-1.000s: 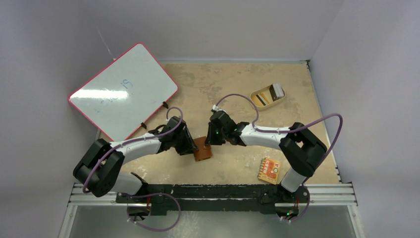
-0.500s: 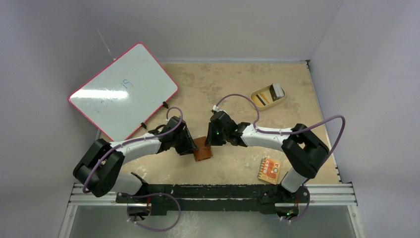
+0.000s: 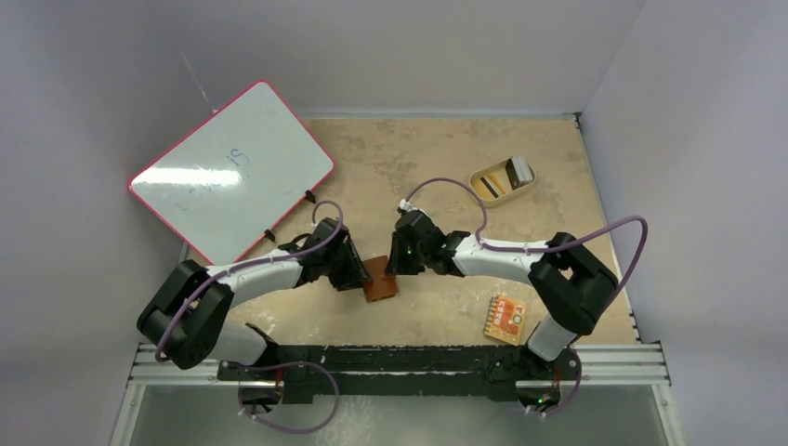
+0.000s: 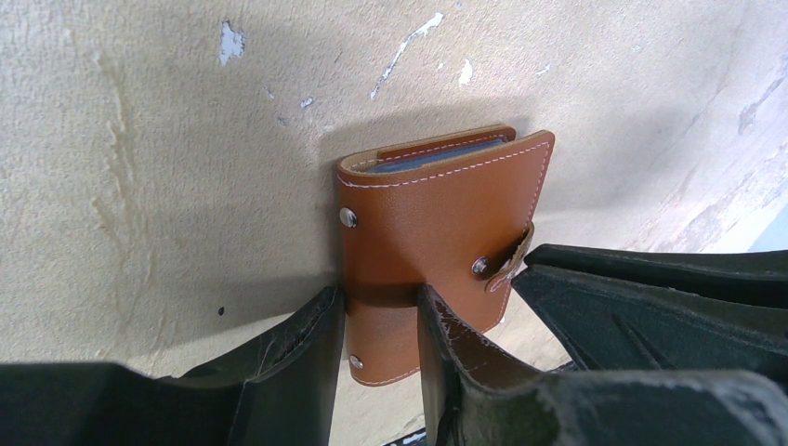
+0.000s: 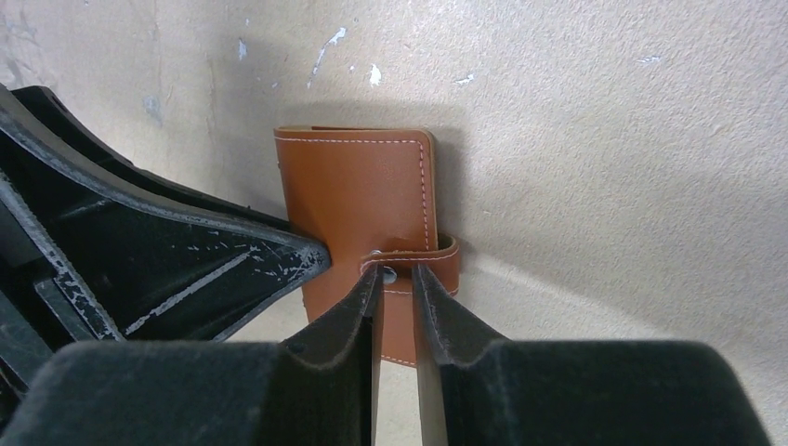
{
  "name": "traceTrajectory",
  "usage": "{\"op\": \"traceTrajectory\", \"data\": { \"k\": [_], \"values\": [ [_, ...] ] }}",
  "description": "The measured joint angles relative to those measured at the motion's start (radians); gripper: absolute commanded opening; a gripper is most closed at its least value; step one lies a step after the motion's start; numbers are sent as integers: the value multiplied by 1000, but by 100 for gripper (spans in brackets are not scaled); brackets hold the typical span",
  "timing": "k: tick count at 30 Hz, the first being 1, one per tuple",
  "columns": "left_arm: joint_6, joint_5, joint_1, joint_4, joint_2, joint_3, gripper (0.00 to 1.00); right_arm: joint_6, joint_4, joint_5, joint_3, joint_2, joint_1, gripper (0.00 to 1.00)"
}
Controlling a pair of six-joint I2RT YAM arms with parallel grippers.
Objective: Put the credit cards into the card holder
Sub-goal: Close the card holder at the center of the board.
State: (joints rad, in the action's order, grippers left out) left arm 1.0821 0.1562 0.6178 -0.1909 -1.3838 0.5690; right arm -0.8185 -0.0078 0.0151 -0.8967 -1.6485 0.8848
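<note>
Hardly anything has moved this past second: the left claw still clenches the brown wallet mid-table, between the arms, while the right claw has its fingertips at the snap tab. The wallet looks still folded shut, so I'd say no card can go in yet.

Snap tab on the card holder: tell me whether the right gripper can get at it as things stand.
Probably yes. The right gripper has its fingertips right at the snap tab, one either side, nothing between. The left gripper is on the other edge of the card holder, clear of the tab.
</note>
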Motion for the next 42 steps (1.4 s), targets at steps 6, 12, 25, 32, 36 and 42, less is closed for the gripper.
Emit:
{"op": "traceTrajectory", "data": {
  "k": [6,12,25,32,36,42],
  "values": [
    [0,0,0,0,0,0,35,1,11,3,0,-1,1,18],
    [0,0,0,0,0,0,35,1,18,6,0,-12,10,17],
    [0,0,0,0,0,0,35,2,29,6,-3,-30,23,16],
    [0,0,0,-1,0,0,35,13,17,2,-39,-56,37,10],
    [0,-1,0,-2,1,0,35,15,0,-2,-52,-64,40,9],
    [0,-3,0,-4,3,0,35,22,-68,-37,-105,-87,56,7]
  ]
}}
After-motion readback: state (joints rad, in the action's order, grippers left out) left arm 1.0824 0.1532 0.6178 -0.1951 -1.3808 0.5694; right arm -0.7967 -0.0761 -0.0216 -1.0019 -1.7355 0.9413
